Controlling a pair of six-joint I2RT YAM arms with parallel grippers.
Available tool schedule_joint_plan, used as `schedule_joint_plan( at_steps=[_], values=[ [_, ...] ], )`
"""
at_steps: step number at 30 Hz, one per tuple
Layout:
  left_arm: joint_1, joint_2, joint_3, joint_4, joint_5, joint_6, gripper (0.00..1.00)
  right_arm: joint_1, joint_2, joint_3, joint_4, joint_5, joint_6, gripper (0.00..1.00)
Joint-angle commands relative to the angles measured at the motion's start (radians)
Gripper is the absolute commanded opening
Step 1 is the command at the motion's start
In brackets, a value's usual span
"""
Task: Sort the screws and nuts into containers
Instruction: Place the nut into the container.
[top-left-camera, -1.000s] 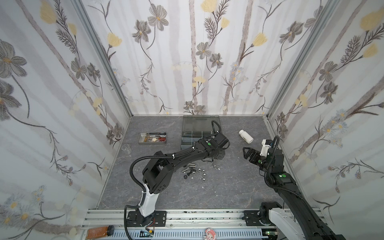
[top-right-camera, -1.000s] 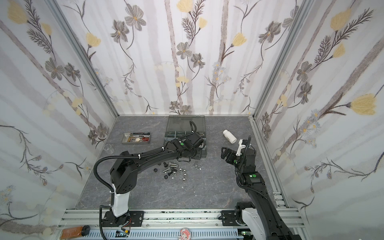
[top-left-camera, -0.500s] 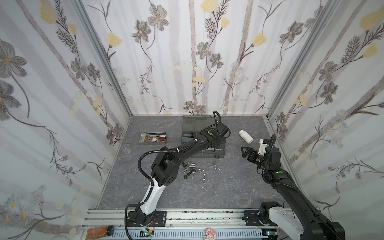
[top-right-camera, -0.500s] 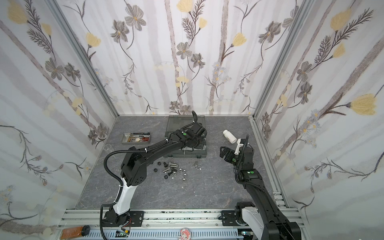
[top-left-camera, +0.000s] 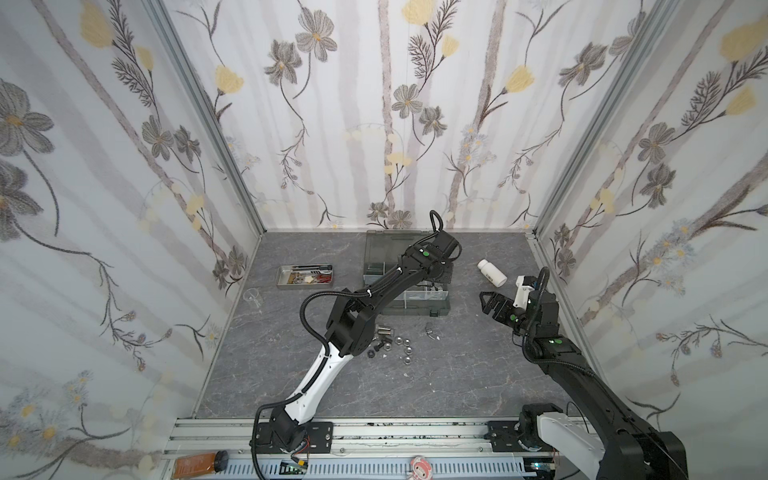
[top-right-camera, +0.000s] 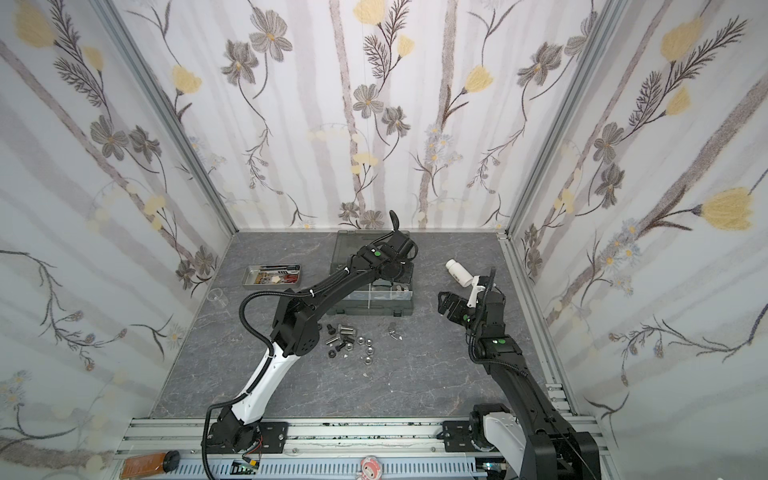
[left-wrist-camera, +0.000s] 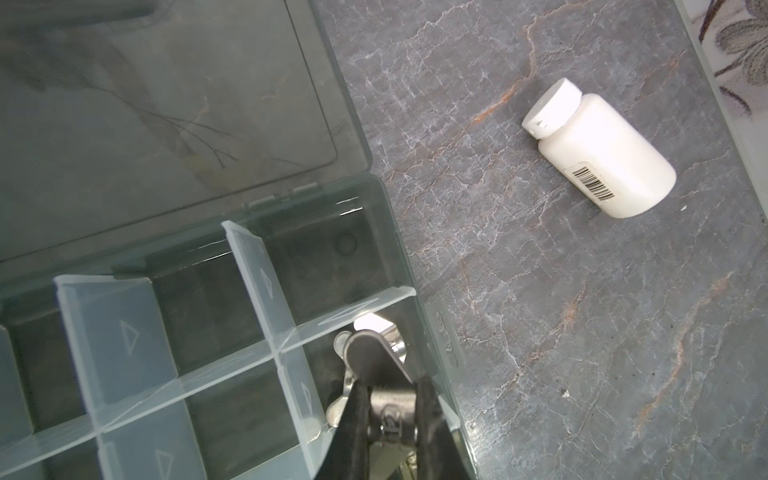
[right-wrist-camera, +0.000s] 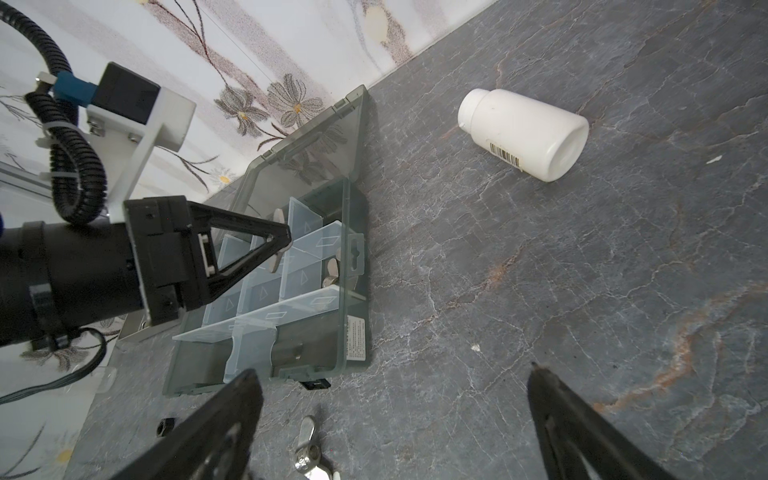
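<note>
My left gripper (left-wrist-camera: 390, 392) is shut on a silver wing nut (left-wrist-camera: 368, 355), one of the nuts. It hangs just over the right-end compartment of the dark grey organizer box (top-left-camera: 415, 309), whose smoky lid (left-wrist-camera: 166, 104) lies open. More wing nuts (right-wrist-camera: 332, 272) lie in that compartment. In the right wrist view the left gripper (right-wrist-camera: 279, 245) shows above the pale dividers (right-wrist-camera: 307, 245). Loose screws and nuts (top-left-camera: 388, 345) lie in front of the box, with one wing nut (right-wrist-camera: 307, 453) apart to their right. My right gripper (right-wrist-camera: 392, 372) is open and empty, above the table right of the box.
A white bottle (top-left-camera: 492, 273) lies on its side behind the right gripper. A shallow steel tray (top-left-camera: 279, 277) with small items stands left of the box, and a clear cup (top-left-camera: 252, 296) near the left wall. A black nut (right-wrist-camera: 163, 426) lies by the box front.
My left arm has swung back from the box's front right corner to over its right-end compartment, still shut. The right arm shifted slightly.
</note>
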Motion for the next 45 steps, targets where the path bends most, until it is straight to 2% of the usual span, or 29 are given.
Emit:
schedule_joint_plan(
  at_steps=[1,11,13,19,22,26,29,37,42,45],
  values=[
    [0.006,0.019,0.024,-0.037,0.014,0.013,0.00,0.001,0.005,0.000,0.043,-0.018,0.004,1.00],
    [0.012,0.047,0.009,-0.033,0.008,0.017,0.00,0.001,0.035,0.003,0.065,-0.037,0.012,1.00],
    [0.012,0.050,0.006,-0.029,0.016,0.019,0.03,0.001,0.036,0.003,0.065,-0.038,0.011,1.00],
    [0.012,0.049,-0.007,-0.022,0.018,0.023,0.14,0.001,0.029,0.001,0.060,-0.038,0.010,1.00],
    [0.012,0.038,-0.010,-0.022,0.018,0.028,0.28,0.001,0.026,0.001,0.059,-0.036,0.008,1.00],
    [0.009,0.000,-0.034,-0.005,0.008,0.034,0.39,0.001,0.017,0.003,0.050,-0.034,0.007,1.00],
    [0.007,-0.024,-0.041,-0.009,-0.001,0.034,0.43,0.001,0.005,0.004,0.041,-0.029,0.004,1.00],
    [-0.033,-0.155,-0.174,0.018,-0.049,0.034,0.44,0.001,-0.042,0.015,0.000,-0.017,-0.007,1.00],
    [-0.064,-0.281,-0.374,0.094,-0.067,-0.026,0.31,0.001,-0.078,0.024,-0.030,-0.015,-0.008,1.00],
    [-0.076,-0.374,-0.520,0.175,-0.067,-0.084,0.27,0.001,-0.103,0.030,-0.052,-0.012,-0.009,1.00]
  ],
)
